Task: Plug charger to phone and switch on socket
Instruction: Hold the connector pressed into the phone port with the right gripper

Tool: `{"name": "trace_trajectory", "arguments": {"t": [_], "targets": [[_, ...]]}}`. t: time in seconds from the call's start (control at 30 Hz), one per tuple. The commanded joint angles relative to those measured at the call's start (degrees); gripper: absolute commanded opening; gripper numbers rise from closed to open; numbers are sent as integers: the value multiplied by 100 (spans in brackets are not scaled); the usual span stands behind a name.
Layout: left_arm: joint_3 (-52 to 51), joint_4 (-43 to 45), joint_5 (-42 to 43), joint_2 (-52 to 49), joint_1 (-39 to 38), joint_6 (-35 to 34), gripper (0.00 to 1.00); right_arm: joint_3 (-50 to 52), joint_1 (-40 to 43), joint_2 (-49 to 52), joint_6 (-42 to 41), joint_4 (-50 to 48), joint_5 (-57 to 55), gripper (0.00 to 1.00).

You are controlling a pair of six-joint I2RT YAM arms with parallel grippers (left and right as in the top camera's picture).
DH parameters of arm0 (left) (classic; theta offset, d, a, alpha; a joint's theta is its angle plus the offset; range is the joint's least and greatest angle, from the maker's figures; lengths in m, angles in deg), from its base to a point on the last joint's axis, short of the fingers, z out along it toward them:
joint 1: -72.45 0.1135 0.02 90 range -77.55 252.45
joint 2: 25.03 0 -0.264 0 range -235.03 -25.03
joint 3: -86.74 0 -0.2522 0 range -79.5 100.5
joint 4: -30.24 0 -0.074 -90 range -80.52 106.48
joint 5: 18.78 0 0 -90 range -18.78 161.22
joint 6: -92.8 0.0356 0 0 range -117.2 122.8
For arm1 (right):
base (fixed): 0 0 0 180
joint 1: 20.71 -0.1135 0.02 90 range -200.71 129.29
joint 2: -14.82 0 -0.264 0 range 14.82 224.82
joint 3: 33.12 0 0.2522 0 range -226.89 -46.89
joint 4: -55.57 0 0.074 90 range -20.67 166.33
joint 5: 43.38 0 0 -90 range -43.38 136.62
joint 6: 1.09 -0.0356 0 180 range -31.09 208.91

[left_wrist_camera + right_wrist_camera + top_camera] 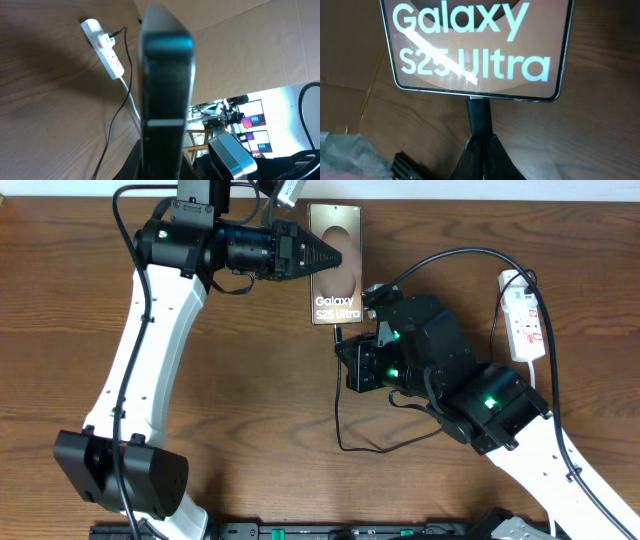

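Phone [335,280]: upper centre of the overhead frame.
Left gripper [325,255]: clamped on phone's left side.
Right gripper [480,145]: pinching charger [479,117], tip touching phone's bottom edge.
Socket [525,315]: far right, apart.

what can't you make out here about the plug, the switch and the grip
Right wrist: whether the charger tip is fully seated; the tip itself covers the port in the phone.
Overhead: the socket switch position, too small; blurred in left wrist.
Left wrist: how the left fingers contact the phone, hidden by its blurred near edge.
Right wrist: the phone's upper part, cut off by the top edge.
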Motion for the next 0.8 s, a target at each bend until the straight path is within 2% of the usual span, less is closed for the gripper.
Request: {"name": "trace_trajectory", "arguments": {"t": [0.0,0.77], "targets": [[74,26,129,-4,-7,79,7,-144,28,2,94,31,2,1],[74,28,127,-4,-7,101,7,-251,28,-2,136,125,7,1]]}}
